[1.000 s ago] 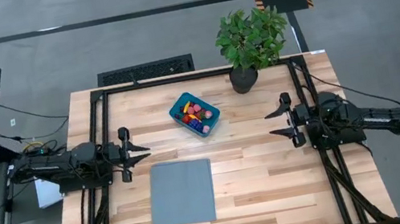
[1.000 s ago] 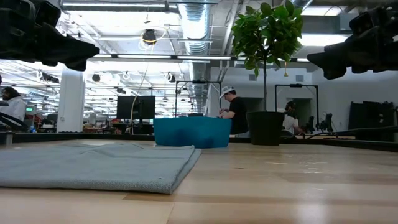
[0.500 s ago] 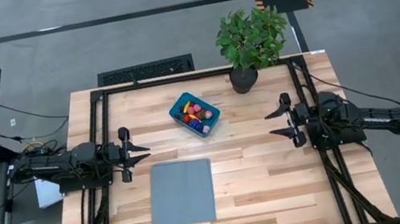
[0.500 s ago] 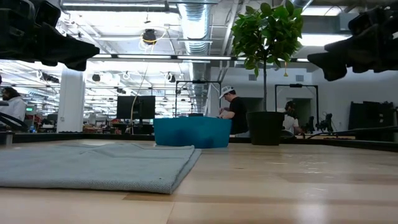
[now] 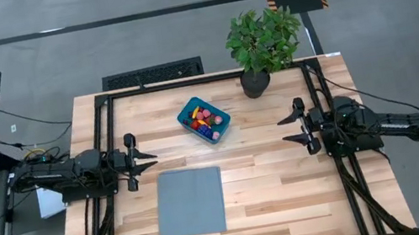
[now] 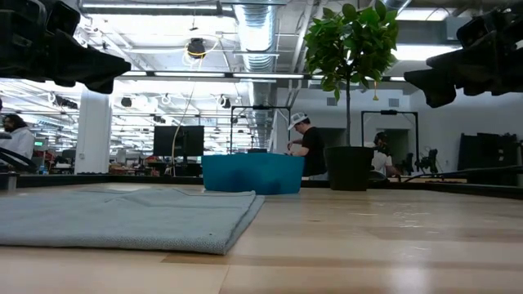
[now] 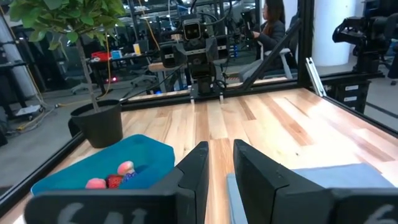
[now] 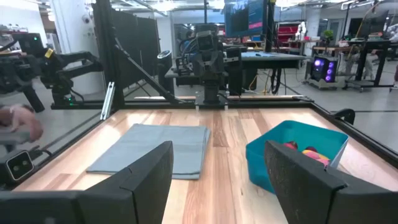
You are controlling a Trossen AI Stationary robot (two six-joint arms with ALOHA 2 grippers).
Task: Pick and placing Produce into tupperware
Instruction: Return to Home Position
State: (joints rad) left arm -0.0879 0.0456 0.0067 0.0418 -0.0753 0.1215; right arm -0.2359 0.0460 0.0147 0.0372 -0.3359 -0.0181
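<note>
My left gripper (image 5: 151, 160) hovers over the left side of the worktop (image 5: 277, 187), fingers narrowly parted and holding nothing. My right gripper (image 5: 283, 131) hangs over the right side, spread wide and also empty. Between them, toward the far edge, the teal tupperware (image 5: 186, 114) holds the produce (image 5: 206, 119), near the potted plant (image 5: 263, 40). A grey sheet (image 5: 190, 201) lies flat on the near side of the tupperware.

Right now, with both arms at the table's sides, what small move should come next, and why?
Probably none: hold both arms where they are. The toy produce lies inside the blue container, and none shows loose on the table. The left end effector and right end effector hang empty at opposite sides, apart from the container.
</note>
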